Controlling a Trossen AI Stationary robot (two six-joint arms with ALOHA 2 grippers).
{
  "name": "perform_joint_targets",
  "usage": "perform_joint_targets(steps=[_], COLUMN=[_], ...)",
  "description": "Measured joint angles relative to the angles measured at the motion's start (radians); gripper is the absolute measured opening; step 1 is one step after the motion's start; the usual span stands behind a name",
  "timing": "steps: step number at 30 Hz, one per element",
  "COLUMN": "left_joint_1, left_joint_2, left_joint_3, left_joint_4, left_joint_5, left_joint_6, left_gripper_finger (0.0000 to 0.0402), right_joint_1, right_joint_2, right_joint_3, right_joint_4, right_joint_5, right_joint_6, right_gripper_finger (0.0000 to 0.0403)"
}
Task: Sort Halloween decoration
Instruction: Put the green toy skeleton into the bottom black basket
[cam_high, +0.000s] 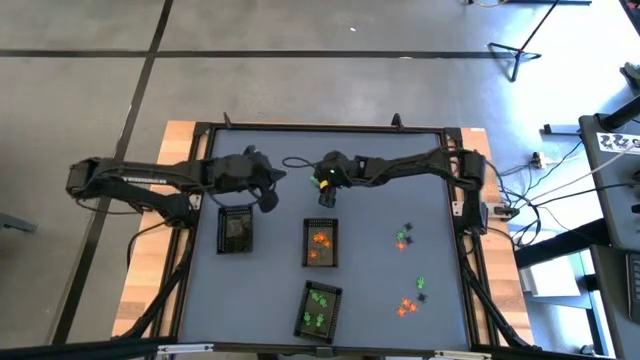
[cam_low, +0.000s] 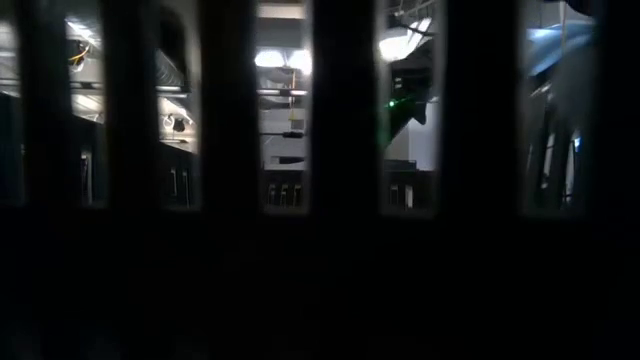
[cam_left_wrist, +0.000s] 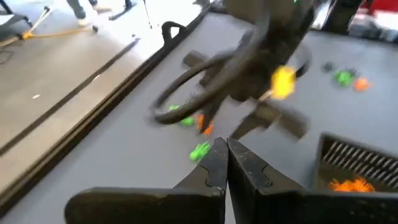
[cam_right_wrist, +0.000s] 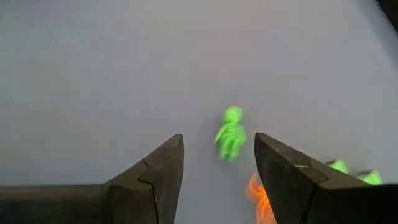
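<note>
Right hand (cam_right_wrist: 217, 168) stands half open over a green trinket (cam_right_wrist: 230, 133) on the grey tabletop (cam_right_wrist: 93, 74), center of the frame. Left hand (cam_left_wrist: 225, 163) is shut, empty. Trinket looks light, stiff, slippery; better pinch it across the body.

Both arms are dark, near-black, built of slim jointed links with bulkier housings at the wrists, and thin black cables run along them and loop near the wrists. The left gripper (cam_left_wrist: 226, 163) has two flat, dark, wedge-shaped fingers with small stepped notches on their outer edges, fixed to a broad dark crossbar. The right gripper (cam_right_wrist: 219, 163) has the same tapering dark fingers with notched outer edges, and a small yellow-green light shows on the right wrist (cam_high: 322, 180).
</note>
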Motion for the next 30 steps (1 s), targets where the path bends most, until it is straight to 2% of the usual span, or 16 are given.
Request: perform_joint_targets(steps=[6, 12, 16, 23, 30], left_joint_1=[-0.015, -0.023, -0.026, -0.026, -0.026], left_joint_2=[-0.092, -0.092, -0.089, -0.089, -0.089], left_joint_3=[-0.120, -0.150, -0.152, -0.152, -0.152], left_joint_4=[0.087, 0.107, 0.104, 0.105, 0.105], left_joint_5=[0.006, 0.002, 0.006, 0.001, 0.001], left_joint_6=[-0.088, -0.130, -0.147, -0.147, -0.147], left_gripper_finger=[0.0000, 0.0000, 0.0000, 0.0000, 0.0000], right_joint_1=[-0.020, -0.025, -0.024, -0.023, 0.000], right_joint_2=[0.072, 0.116, 0.115, 0.115, 0.038], right_joint_3=[0.064, 0.111, 0.121, 0.145, 0.180], right_joint_4=[-0.085, -0.109, -0.131, -0.171, -0.269], right_joint_5=[0.010, 0.022, 0.024, 0.023, 0.075], right_joint_6=[0.009, 0.028, 0.007, 0.002, 0.004], right_gripper_finger=[0.0193, 0.0187, 0.0142, 0.0014, 0.0018])
